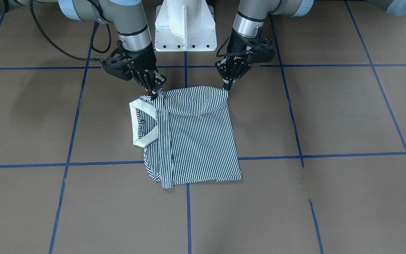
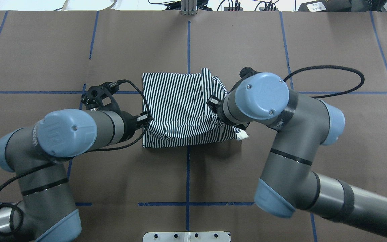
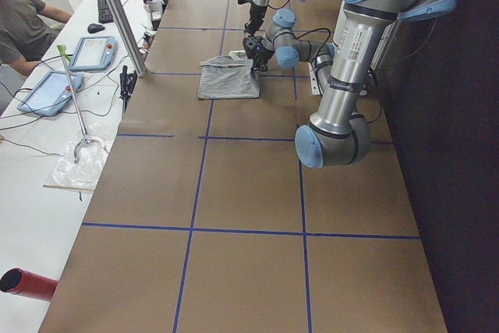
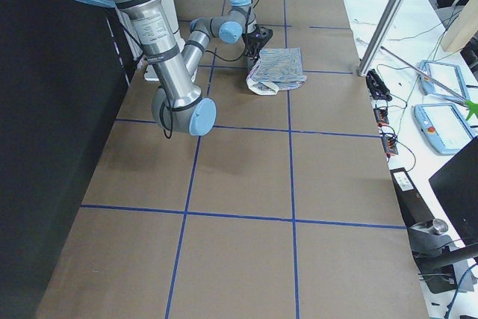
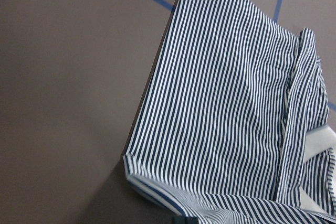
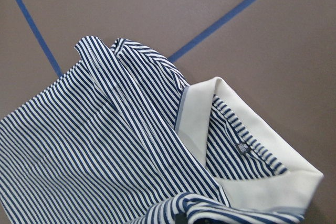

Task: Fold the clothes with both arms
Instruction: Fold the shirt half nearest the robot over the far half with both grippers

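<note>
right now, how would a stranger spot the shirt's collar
On the brown table with blue tape lines, a striped polo shirt lies folded. Its collar sits at the end by the right gripper: the only plain cream band among the stripes.

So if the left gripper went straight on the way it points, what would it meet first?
The shirt: the left gripper points down at its corner, seemingly pinching it, with the table some way beneath.
</note>
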You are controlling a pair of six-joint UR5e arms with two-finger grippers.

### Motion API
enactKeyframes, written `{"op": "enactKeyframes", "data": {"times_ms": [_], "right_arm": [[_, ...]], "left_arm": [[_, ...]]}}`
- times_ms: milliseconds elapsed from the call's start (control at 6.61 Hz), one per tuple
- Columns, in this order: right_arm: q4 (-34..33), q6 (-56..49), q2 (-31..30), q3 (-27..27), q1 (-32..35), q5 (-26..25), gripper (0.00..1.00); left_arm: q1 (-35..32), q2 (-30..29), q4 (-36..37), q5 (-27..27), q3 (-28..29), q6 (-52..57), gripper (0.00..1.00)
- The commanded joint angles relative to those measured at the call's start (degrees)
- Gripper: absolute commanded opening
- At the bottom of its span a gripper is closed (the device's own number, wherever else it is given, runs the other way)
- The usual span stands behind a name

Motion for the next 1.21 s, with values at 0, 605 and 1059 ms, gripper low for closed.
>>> {"op": "enactKeyframes", "data": {"times_ms": [0, 605, 1059], "right_arm": [[8.82, -1.29, 5.33, -14.88, 4.58, 1.92, 0.0], [24.54, -6.47, 17.42, -42.52, 8.98, 6.15, 0.76], [26.21, -17.97, 18.08, -45.1, 16.18, 13.43, 1.0]], "left_arm": [[-4.95, -2.74, -6.65, 0.05, 9.92, 3.13, 0.0], [-12.59, -12.74, -21.16, 0.14, 36.79, 13.38, 0.15], [-14.38, -13.39, -26.9, -0.12, 38.45, 14.83, 0.39]]}}
